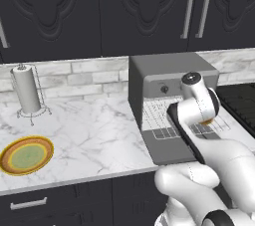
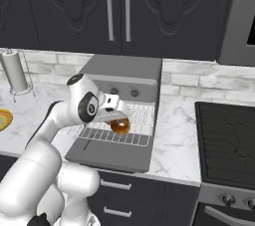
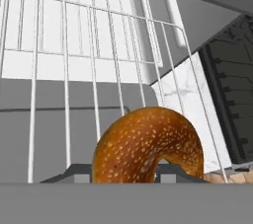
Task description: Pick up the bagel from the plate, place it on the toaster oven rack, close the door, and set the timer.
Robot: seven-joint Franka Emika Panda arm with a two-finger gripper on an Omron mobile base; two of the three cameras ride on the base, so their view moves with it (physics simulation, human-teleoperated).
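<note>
One bagel (image 3: 148, 146) sits clamped between my gripper (image 2: 118, 119) fingers, a seeded, golden-brown ring with a dark hole, held on edge just above the rack. Directly beneath and ahead of my gripper lies one toaster oven rack (image 3: 89, 55), a grid of thin pale metal bars, pulled out over the open door (image 2: 107, 155), which lies flat below it as a smooth dark grey panel. Nothing rests on the rack; the bagel hangs over its front part. Behind the rack stands one boxy grey toaster oven (image 2: 127, 73) with three round knobs (image 2: 134, 92) on its front. Far off to my gripper's left, one round plate (image 1: 26, 155) with yellow, orange and brown rings around a pale green centre lies bare on the marbled white counter (image 1: 94, 135). Beyond it stands one white paper towel roll (image 1: 26, 89) in a wire holder.
</note>
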